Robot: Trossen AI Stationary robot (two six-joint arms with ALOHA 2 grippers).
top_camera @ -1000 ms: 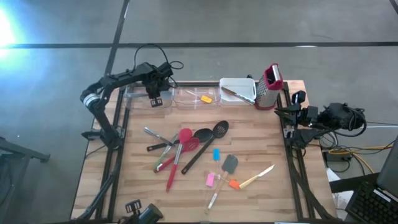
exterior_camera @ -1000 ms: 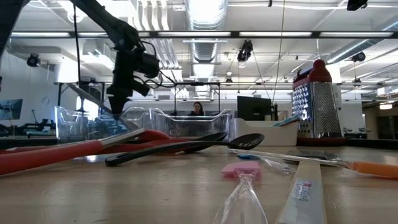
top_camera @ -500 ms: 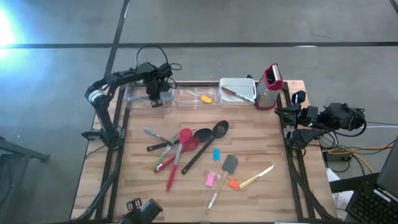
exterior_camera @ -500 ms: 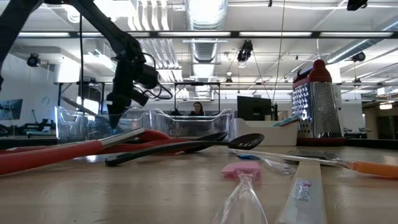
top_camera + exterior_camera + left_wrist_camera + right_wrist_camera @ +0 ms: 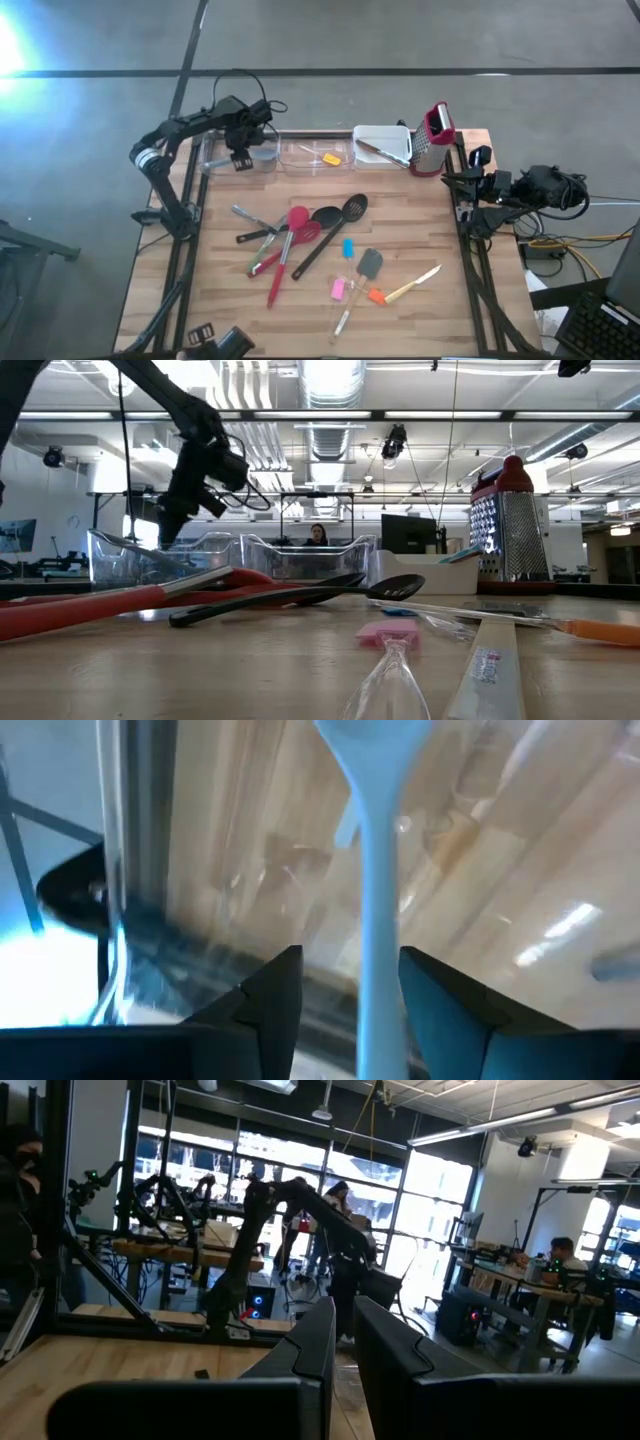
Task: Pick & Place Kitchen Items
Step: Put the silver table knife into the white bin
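Observation:
My left gripper (image 5: 238, 160) hangs open above the clear tub (image 5: 212, 158) at the far left, pointing steeply down. In the left wrist view a pale blue utensil (image 5: 375, 870) runs lengthwise between its fingers (image 5: 350, 995), over the tub's floor. On the table lie a red spoon (image 5: 283, 262), a black slotted spoon (image 5: 340, 225), a ladle (image 5: 322, 216), tongs (image 5: 262, 245), small scrapers (image 5: 348, 248) and a knife (image 5: 415, 285). My right gripper (image 5: 345, 1350) waits shut at the right edge (image 5: 452, 180). My left gripper's open fingers stand on either side of the pale blue utensil's handle (image 5: 378, 960), pointing down along it. One fingertip (image 5: 425, 985) lies right beside the handle. Whether it touches, I cannot tell.
A second clear tub (image 5: 300, 148) holds an orange piece (image 5: 332, 159). A white tub (image 5: 372, 133) holds a knife (image 5: 380, 152). A steel grater with a red top (image 5: 435, 140) stands at the far right. People show in the room beyond the table.
My left gripper has shifted a little toward the table's left edge above the clear tub and tipped somewhat. The right arm and the utensils on the table have kept still.

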